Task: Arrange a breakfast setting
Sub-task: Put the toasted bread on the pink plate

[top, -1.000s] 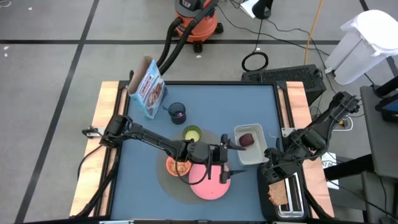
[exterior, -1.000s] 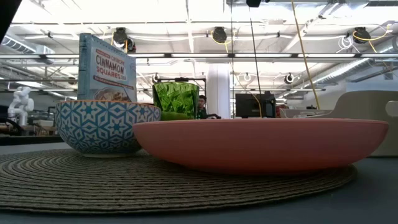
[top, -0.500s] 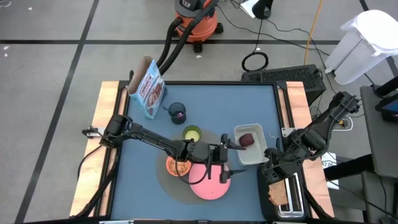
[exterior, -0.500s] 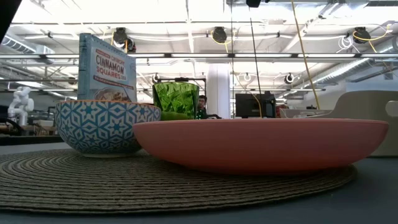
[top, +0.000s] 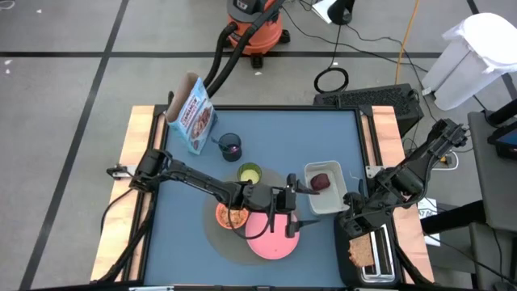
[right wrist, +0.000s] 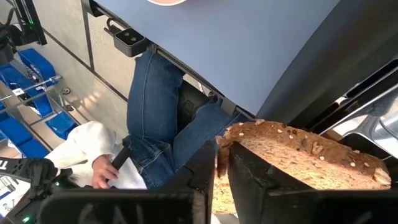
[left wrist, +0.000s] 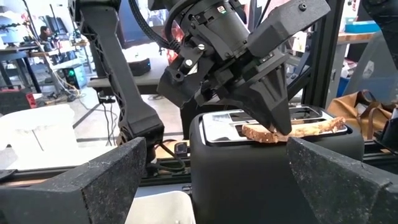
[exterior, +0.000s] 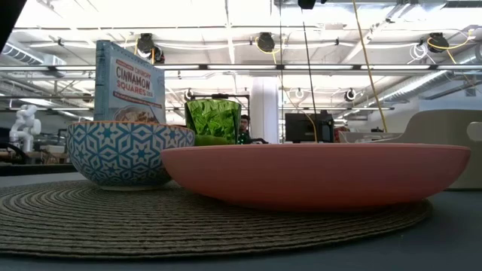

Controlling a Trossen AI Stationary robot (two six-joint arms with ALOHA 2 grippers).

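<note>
The pink plate (top: 271, 238) and the small orange bowl (top: 230, 215), blue-patterned outside (exterior: 124, 150), rest on the round grey mat (top: 216, 242). The green cup (top: 250, 173), the dark blue mug (top: 231, 146) and the cereal box (top: 192, 117) stand behind them. The dark red fruit (top: 321, 182) lies in the white tub (top: 325, 200). My left gripper (top: 288, 212) is open and empty over the plate's far right edge. My right gripper (top: 355, 230) is shut on the toast slice (top: 355, 250) at the black toaster (top: 376, 257). My right gripper pinches the toast slice between its two fingers (left wrist: 273, 109), at the slice's edge near one end (left wrist: 258, 132). The fingers come from above, slanting down. The slice lies nearly flat over the toaster's top (left wrist: 305, 129), its broad face showing from above.
A person in jeans (right wrist: 155, 112) sits beyond the table's near edge. The tub stands between the plate and the toaster. An orange shop vacuum (top: 254, 24) and cables lie on the floor beyond the far edge.
</note>
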